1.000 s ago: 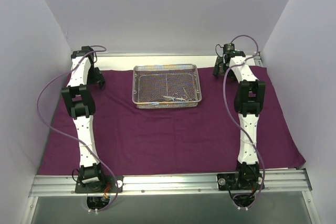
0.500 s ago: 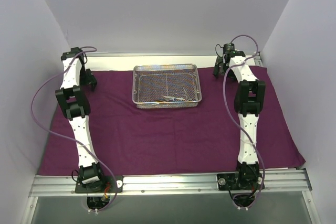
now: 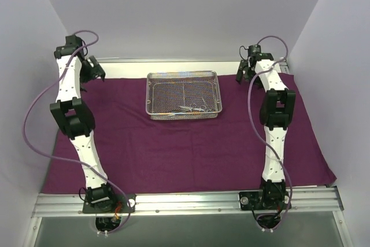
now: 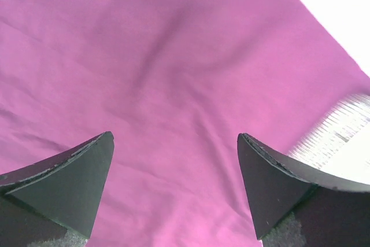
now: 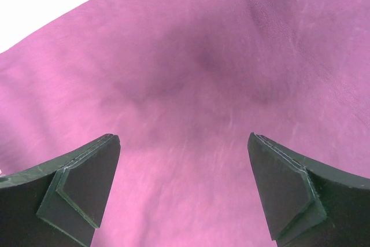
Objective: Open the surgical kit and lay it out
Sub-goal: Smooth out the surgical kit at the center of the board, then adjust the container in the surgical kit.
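Note:
The dark purple cloth wrap [image 3: 185, 148] lies spread flat over the table. The silver wire-mesh tray [image 3: 154, 93] sits on it at the back centre, with thin silver instruments [image 3: 193, 107] lying in its near right part. My left gripper [image 3: 95, 73] is open and empty, raised above the cloth's back left corner; its wrist view shows only cloth [image 4: 173, 85] between the fingers, with the tray edge [image 4: 338, 128] blurred at right. My right gripper [image 3: 241, 76] is open and empty over the cloth's back right corner; its wrist view shows bare cloth [image 5: 191, 85].
White walls close in the left, right and back sides. A metal rail [image 3: 185, 202] runs along the near edge, bearing both arm bases. Purple cables [image 3: 34, 114] loop beside each arm.
My left arm has swung up and leftward, lifting its gripper away from the cloth toward the back left wall. The right arm has shifted only slightly. The tray has not moved.

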Available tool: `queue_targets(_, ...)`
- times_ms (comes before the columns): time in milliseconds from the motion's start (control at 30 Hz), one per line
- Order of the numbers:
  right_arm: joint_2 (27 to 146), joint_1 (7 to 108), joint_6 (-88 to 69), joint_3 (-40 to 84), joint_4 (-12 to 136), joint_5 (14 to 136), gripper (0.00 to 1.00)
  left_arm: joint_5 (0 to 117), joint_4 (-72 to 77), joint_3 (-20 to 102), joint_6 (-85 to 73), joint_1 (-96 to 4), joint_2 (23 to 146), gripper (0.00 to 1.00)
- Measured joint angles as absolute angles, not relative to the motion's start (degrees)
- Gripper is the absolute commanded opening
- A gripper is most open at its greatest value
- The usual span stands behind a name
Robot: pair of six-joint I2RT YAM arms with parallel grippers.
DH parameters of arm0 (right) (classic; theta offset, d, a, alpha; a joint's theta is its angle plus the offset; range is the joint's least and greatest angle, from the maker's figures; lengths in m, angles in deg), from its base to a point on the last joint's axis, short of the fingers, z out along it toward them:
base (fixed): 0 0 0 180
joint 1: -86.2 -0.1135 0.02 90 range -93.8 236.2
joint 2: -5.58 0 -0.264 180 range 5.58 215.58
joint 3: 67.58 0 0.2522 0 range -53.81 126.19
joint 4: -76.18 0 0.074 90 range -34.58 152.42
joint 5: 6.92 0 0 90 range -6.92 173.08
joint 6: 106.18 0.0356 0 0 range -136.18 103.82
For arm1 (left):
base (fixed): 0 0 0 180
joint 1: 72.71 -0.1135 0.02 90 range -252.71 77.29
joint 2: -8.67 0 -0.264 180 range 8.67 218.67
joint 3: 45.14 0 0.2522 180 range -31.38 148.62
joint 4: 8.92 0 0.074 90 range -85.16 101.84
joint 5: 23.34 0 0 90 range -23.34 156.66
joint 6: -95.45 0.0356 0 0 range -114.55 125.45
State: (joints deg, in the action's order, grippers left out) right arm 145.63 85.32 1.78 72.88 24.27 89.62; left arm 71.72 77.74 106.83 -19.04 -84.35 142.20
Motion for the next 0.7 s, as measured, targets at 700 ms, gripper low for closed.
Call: queue_targets(700,132.9,61.8,-4.7,70.5,24.6,70.6,0.83,60.4,73.2,83.9,-22.9,-68.7,129.7,0.95)
